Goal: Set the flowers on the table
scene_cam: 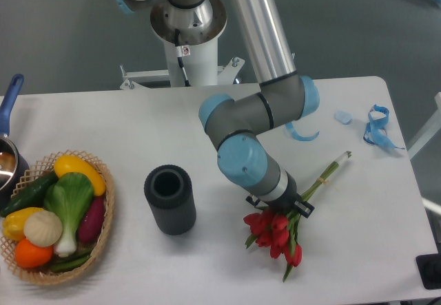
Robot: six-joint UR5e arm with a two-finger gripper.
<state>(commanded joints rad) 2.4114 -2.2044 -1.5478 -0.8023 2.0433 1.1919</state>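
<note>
Nearest the camera, at the front right of the white surface (220, 264), the flowers (275, 233) lie low and slanted: red heads pointing toward the front edge, pale stems running up and away to the right, stem tips near the right-hand side. Whether the heads touch the surface or hang just above it cannot be told from this view.

Claw (281, 206) sits right over the bunch where the stems meet the heads. Fingers are hidden under the wrist; the stems pass straight through that spot, so the bunch reads as held, though the finger state itself cannot be seen.

Left of the flowers, well apart: a dark ribbed cup (169, 199), upright. Further left, a wicker basket (96, 246) of vegetables at the edge, with a pot (8, 153) with a blue handle behind it.

Beyond the arm, blue ribbon scraps (375, 127) near the far right corner.

Judgement: the step in hand is the set-down, close to done. Next move calls for a short final descent if any gap is left, then letting go and lifting straight up so the fingers do not drag the stems.
</note>
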